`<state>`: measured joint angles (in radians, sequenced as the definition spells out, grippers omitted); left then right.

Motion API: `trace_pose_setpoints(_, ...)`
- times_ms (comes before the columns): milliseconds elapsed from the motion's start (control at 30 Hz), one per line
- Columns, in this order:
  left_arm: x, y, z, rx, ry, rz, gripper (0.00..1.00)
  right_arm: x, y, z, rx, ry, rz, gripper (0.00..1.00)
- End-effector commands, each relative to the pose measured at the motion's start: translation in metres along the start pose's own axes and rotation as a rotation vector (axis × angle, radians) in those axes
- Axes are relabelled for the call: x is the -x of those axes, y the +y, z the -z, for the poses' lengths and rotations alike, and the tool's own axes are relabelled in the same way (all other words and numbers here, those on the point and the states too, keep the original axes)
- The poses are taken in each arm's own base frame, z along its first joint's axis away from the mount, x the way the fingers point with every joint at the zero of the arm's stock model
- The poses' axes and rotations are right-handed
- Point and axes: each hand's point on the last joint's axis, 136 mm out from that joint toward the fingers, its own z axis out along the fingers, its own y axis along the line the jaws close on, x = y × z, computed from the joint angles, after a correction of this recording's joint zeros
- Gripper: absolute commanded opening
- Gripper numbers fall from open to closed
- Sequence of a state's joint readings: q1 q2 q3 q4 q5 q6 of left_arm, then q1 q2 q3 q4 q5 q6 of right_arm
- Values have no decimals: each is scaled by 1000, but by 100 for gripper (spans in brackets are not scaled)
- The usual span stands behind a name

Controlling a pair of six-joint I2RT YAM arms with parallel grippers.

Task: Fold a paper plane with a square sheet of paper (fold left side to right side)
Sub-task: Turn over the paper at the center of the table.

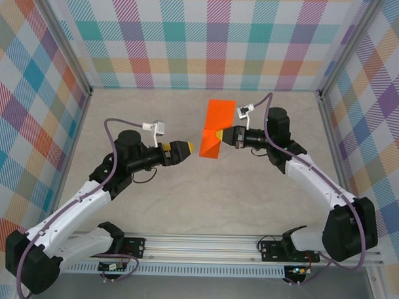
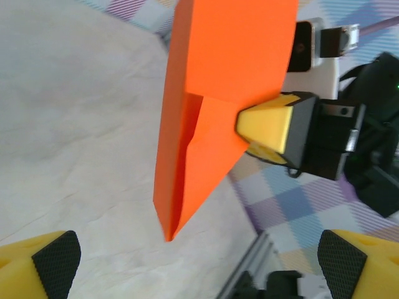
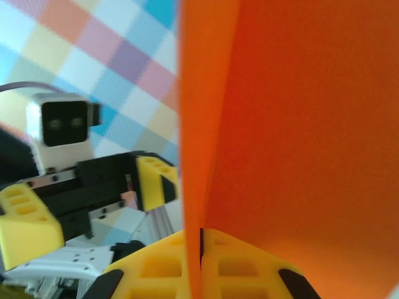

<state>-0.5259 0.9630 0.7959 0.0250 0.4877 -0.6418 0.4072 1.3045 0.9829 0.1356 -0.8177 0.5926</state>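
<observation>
My left pincer (image 1: 186, 149) is standing wide open and is holding nothing. In its own wrist view the two black pads (image 2: 56, 261) are sitting far apart at the bottom corners. In the top view it is pointing toward 3 o'clock, near the square sheet of paper (image 1: 217, 124) but not touching it.

The sheet, already partly folded, is between my two pincers. It seems to be lifted off the table (image 1: 152, 200). From the grip, the long part is going toward 12 o'clock and a short pointed part toward 6 o'clock. In the left wrist view the orange layers (image 2: 218, 93) are showing one overlapping flap and a sharp lower tip.

My right pincer (image 1: 219, 135) is coming from 3 o'clock and is pinching the sheet closed on its right edge; in the right wrist view the yellow fingers (image 3: 156, 268) are meeting on the thin orange edge (image 3: 190, 187).

I am judging the risks like this. Only one small pinch is carrying the thin paper, so it may swing, bend or slide out. If my left pincer is closing too early or a little off, it may push the free edge, open the layers, and the next fold will be crooked.
</observation>
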Motion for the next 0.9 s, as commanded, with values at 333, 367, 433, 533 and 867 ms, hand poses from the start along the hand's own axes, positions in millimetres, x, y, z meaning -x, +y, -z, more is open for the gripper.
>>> trace_pose_setpoints(333,25,-78,6,-309,-15,-74,82,7,112,-1,295,36,143,0)
trace_pose_setpoints(367,25,-81,7,-319,-18,-78,78,7,114,-2,301,37,141,0)
trace_pose_setpoints(433,27,-83,9,-322,-34,-78,64,7,117,-2,308,34,133,0)
trace_pose_setpoints(533,28,-84,10,-322,-51,-74,47,8,117,-1,303,24,124,3)
trace_pose_setpoints(867,23,-67,8,-227,-55,-71,7,-4,83,3,75,28,79,51)
